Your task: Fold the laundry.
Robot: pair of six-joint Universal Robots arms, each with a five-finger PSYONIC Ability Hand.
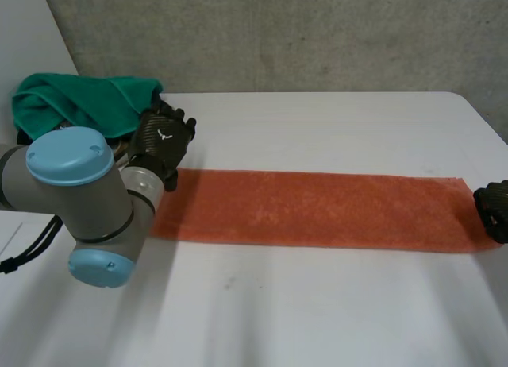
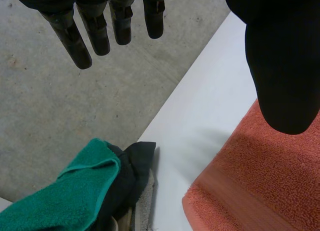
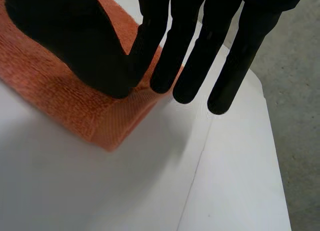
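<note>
The long towel lies flat across the tabletop, running left to right. The left hand is above the towel's left end, at the far corner. The right hand is at its right end, thumb on the cloth. A heap of cloths sits at the tabletop's far left corner, behind the left hand.

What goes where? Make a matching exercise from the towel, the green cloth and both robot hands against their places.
Things:
1. long orange terry towel
2. crumpled green terry cloth
3. left robot hand
4. right robot hand

Places:
A. heaped at the far left corner of the white table
B. spread flat across the table
C. at the towel's right end
D. at the towel's left end, fingers straight

Pairs: 1-B, 2-A, 3-D, 4-C
</note>
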